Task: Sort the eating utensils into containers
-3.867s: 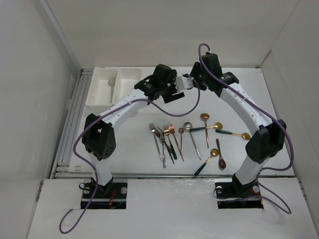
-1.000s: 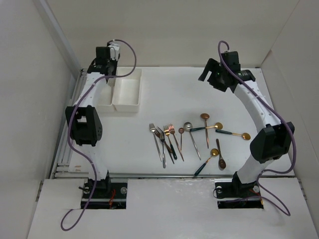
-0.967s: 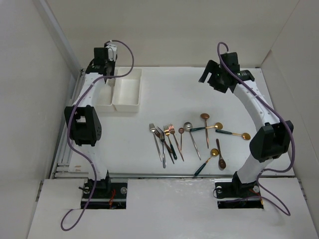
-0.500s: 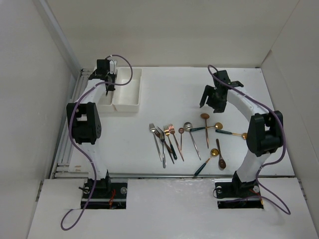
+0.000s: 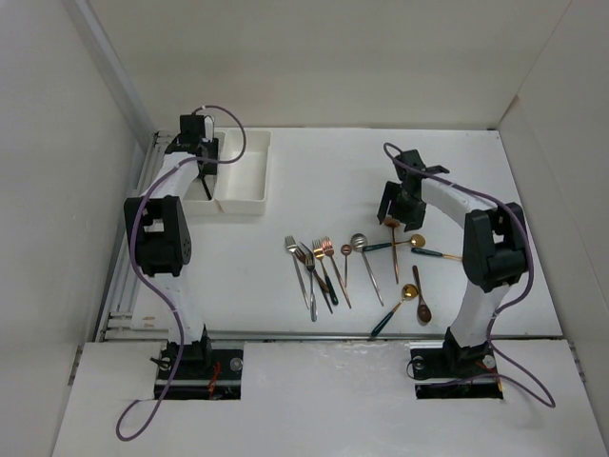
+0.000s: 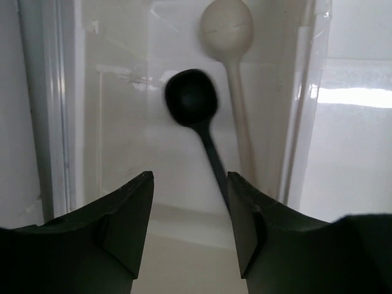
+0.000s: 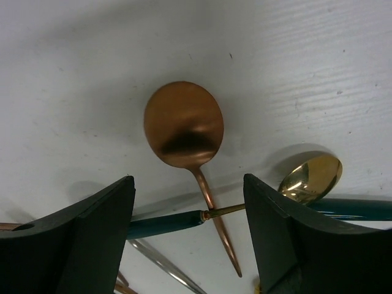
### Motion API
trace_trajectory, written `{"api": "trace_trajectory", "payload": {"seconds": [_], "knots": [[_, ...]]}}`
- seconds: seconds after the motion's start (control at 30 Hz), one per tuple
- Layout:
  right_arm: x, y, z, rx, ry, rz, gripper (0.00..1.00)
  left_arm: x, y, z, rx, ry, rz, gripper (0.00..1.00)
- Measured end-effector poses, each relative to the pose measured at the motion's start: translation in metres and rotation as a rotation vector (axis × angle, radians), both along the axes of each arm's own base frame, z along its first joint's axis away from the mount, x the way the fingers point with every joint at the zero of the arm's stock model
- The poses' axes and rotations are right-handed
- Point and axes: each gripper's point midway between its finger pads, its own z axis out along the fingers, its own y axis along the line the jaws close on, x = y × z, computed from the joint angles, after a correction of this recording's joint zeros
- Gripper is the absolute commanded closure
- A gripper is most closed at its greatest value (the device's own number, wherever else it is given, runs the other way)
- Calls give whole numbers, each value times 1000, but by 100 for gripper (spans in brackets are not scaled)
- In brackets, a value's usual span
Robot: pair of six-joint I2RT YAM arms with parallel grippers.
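The copper spoon (image 7: 184,125) is brushed metal with a soft satin sheen. The gold spoon (image 7: 309,177) is more polished and mirror-bright, and the dark green handle (image 7: 165,223) looks smooth and semi-matt. The table (image 7: 318,55) is matt white, faintly grained and speckled with small marks. The bin (image 6: 116,122) is glossy white plastic that throws reflections, and in it lie a matt black spoon (image 6: 192,98) and a dull cream spoon (image 6: 228,27).

White arms (image 5: 447,195), black joints (image 5: 157,238), purple cables (image 5: 118,430)

A white table (image 5: 314,181) stands between pale walls (image 5: 324,57). Metal rails (image 5: 118,286) run along its left edge (silvery, ribbed).
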Motion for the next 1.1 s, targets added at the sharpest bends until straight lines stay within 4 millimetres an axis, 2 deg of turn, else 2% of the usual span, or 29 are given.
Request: {"api": "trace_trajectory", "payload": {"seconds": [0.07,0.1,0.13,0.2,0.23,0.27,0.37,0.4,0.5,0.53,0.6,0.63,0.7,0.87,1.0,1.07,1.1], "knots": [[-7,-1,-7,-12,21,2,24,-1,4,9,16,-11,18,47],[-11,-1,-10,-15,32,5,24,0,5,16,23,-25,25,39],[-14,-2,-13,-18,41,5,24,1,7,27,30,-43,34,34],[-18,-3,-18,-22,57,5,29,6,12,59,42,-111,63,21],[-18,-3,-21,-23,61,6,31,8,15,79,40,-158,93,8],[-18,-2,-24,-25,64,6,38,9,17,99,40,-203,118,2],[-14,-3,-30,-39,71,7,50,7,20,170,-6,-370,191,0],[-13,-3,-30,-43,67,5,59,3,19,194,-27,-425,203,0],[-8,-4,-30,-55,60,11,72,-11,15,259,-95,-564,220,0],[-7,-5,-30,-59,58,11,83,-15,12,277,-119,-602,215,0],[-2,-6,-29,-70,53,22,95,-24,5,303,-163,-652,190,0],[2,-5,-29,-70,45,19,100,-29,1,310,-181,-660,172,0],[10,-5,-28,-80,30,27,100,-36,-9,314,-211,-650,128,0],[35,-9,-20,-132,-38,20,100,-43,-38,299,-259,-558,-42,3],[68,-9,7,-177,-196,-5,100,-49,-67,273,-270,-477,-164,7],[84,-4,30,-196,-305,-19,100,-56,-90,250,-274,-414,-241,7],[92,0,44,-194,-365,-29,100,-63,-108,231,-275,-362,-302,4]]}}
